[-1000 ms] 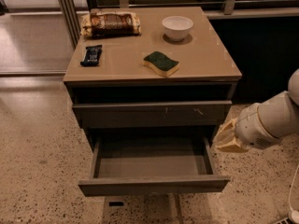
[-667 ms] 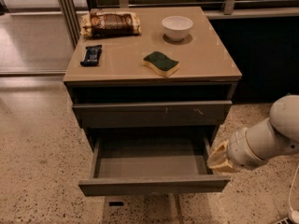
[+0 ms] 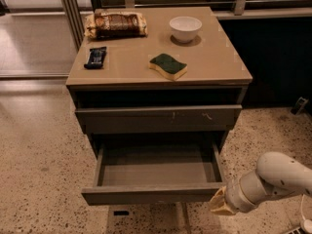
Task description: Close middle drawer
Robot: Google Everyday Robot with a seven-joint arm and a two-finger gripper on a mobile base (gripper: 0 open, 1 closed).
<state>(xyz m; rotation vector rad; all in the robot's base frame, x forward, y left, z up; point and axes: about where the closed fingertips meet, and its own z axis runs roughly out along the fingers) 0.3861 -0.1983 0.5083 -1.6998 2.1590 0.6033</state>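
Pincer sits low at the right of the camera view, its tan tip just beside the right front corner of the middle drawer. Contact between the two cannot be made out, and the pincer is together. White arm runs back from it toward the lower right edge. The middle drawer is pulled well out of the cabinet, its plain front panel nearest the camera and its grey box interior showing. Above it the upper drawer, with small pale scratch marks on its front, stands slightly proud of the cabinet, a dark gap between it and the desk top. On the desk lie a brown snack bag at the back left, a white bowl at the back right, a dark wrapped bar at the left and a green sponge with a yellow underside near the front middle. Speckled floor surrounds the cabinet
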